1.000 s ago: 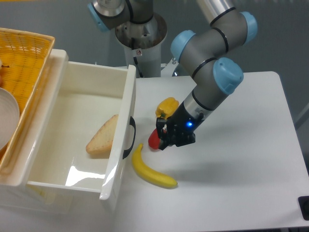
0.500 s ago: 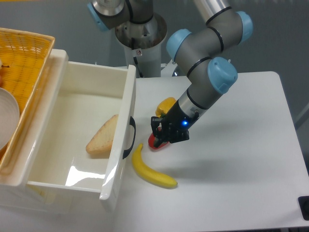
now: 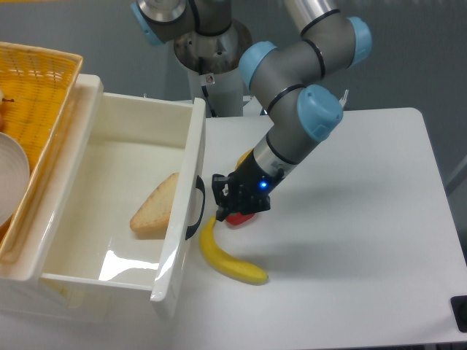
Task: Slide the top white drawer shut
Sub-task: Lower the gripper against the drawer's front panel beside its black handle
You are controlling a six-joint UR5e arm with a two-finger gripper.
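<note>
1. At the left of the white surface [image 3: 350,240] the top white drawer [image 3: 109,211] stands pulled out, its glossy box open to the camera; its tall front panel faces right and bears a curved black handle [image 3: 195,208].
2. Inside the drawer lies a wedge of bread [image 3: 155,205], resting near the front panel.
3. Beside the drawer's far left edge sits a yellow woven basket [image 3: 36,95]; the rim of a white bowl [image 3: 11,182] shows in it.
4. Just right of the handle the end effector [image 3: 222,198] hangs well above the surface, its black fingers pointing toward the panel; whether they are spread or closed cannot be told from this angle.
5. Under and behind it lie a red object [image 3: 237,217] and a yellow object [image 3: 244,157], both partly hidden by the arm.
6. A banana [image 3: 226,259] lies on the surface below the end effector, one end near the drawer front.
</note>
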